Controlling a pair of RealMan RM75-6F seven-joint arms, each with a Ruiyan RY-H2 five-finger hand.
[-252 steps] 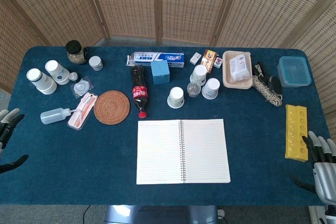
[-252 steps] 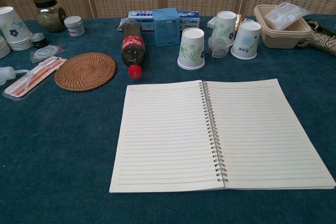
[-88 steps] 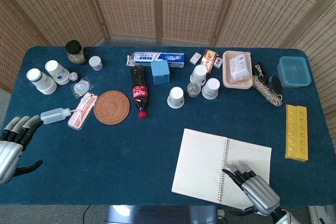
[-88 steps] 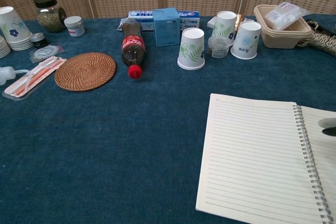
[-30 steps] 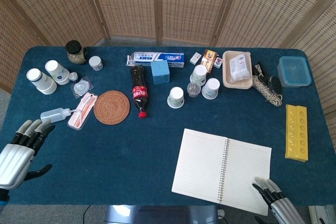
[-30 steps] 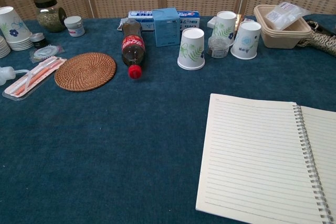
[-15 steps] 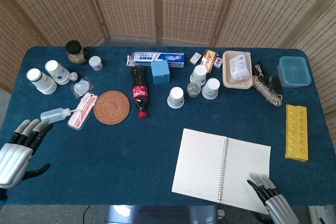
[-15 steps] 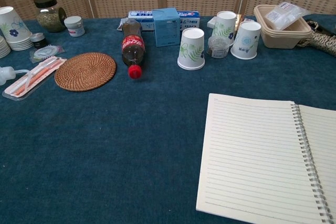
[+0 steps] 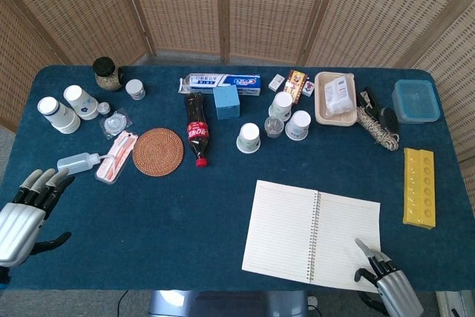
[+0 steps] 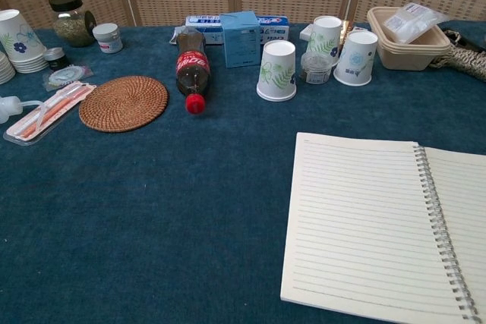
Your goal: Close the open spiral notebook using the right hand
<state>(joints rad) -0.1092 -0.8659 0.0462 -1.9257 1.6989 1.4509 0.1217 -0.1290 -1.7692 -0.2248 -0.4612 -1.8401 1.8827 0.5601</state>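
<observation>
— Where is the notebook (image 9: 312, 232) lying?

— Open and flat on the blue table (image 9: 208, 213), near the front edge, its spiral (image 9: 313, 237) turned slightly askew. The right hand (image 9: 386, 281) sits at the notebook's near right corner, fingertips (image 9: 365, 250) on the lower corner of the right-hand page. The fingers are spread and hold nothing.

— Any room around it?

— Bare cloth spreads wide to the left of that hand, beyond the left page. To the hand's right there is a strip of cloth, then a yellow tray (image 9: 418, 187) near the table's right edge, well apart from the notebook.

— And farther out?

— Beyond the notebook, away from the hand, stand three paper cups (image 9: 249, 138), a cola bottle (image 9: 196, 130) lying down and a round woven mat (image 9: 157, 151). None touches the pages. Along the back edge are a toothpaste box (image 9: 223, 82), a blue box (image 9: 226, 102), a tan bowl (image 9: 335, 98), a coil of rope (image 9: 377, 128) and a blue lidded tub (image 9: 416, 100).

— The left hand (image 9: 26, 214)?

— At the front left corner, far from the right hand, fingers apart, empty.
</observation>
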